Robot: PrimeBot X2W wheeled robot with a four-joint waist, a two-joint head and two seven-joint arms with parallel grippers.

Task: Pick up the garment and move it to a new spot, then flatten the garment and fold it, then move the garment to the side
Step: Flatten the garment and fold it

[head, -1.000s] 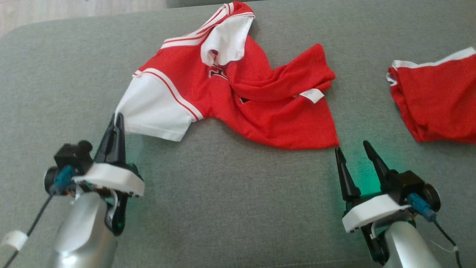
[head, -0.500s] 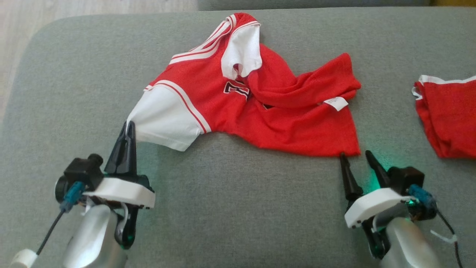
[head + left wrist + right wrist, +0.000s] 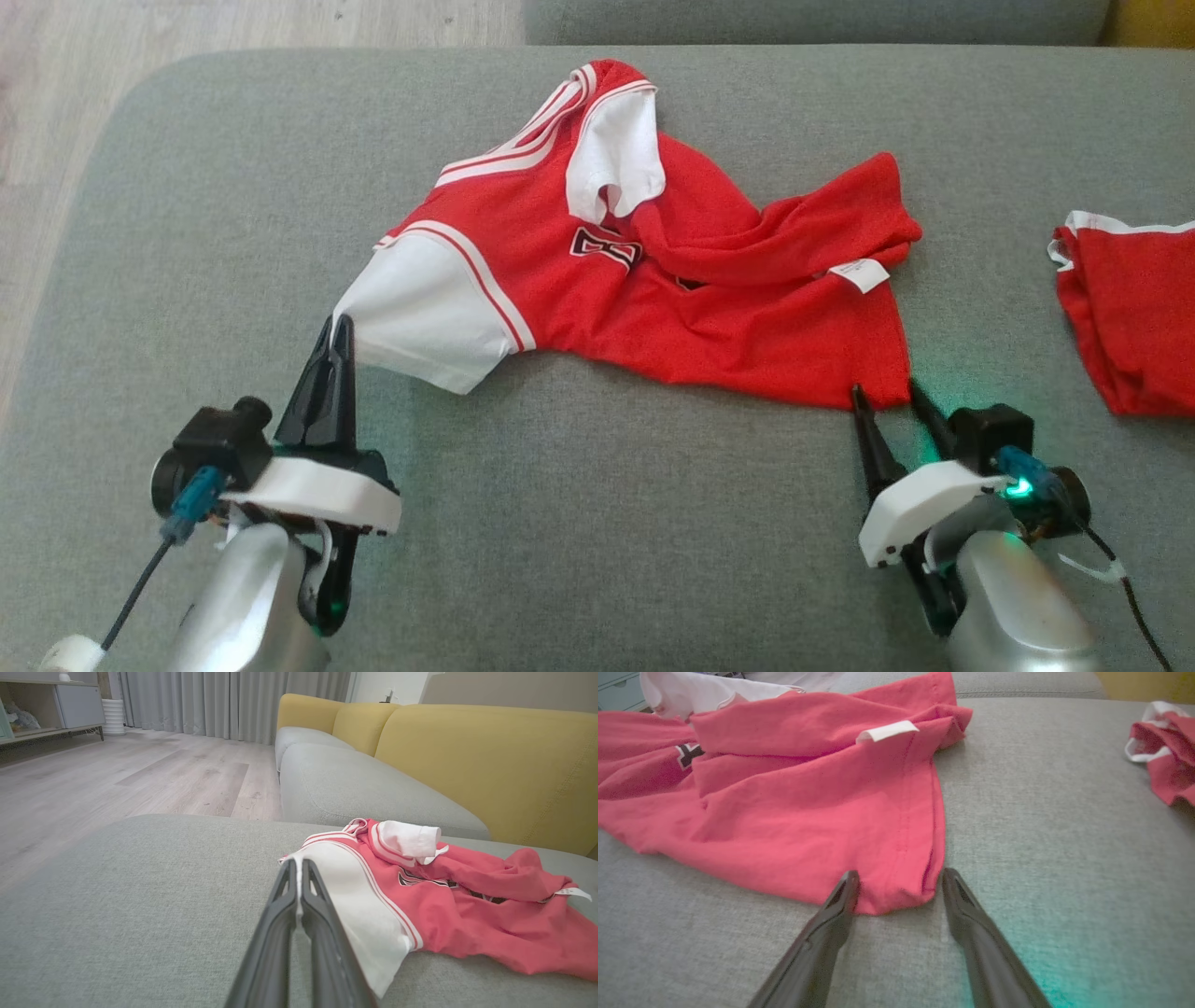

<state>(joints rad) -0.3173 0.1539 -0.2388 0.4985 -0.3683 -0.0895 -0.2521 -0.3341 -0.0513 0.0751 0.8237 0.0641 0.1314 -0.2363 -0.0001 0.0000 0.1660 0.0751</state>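
Garment (image 3: 728, 327): left end effector (image 3: 334, 329) pinches its white shoulder panel (image 3: 420, 308); right end effector (image 3: 885, 397) spread astride hem corner (image 3: 882, 373). Risk: closing catches one layer only, or snags sofa seat (image 3: 597, 523).

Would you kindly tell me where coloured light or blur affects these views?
Head view: green glow tints the grey fabric cushion beside the right gripper. Right wrist view: teal cast lower right, its fingers soft. Left wrist view: the red mesh jersey reads pinkish.

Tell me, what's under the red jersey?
The grey cushion lies under the jersey. Whether anything small hides beneath its bunched folds cannot be seen.
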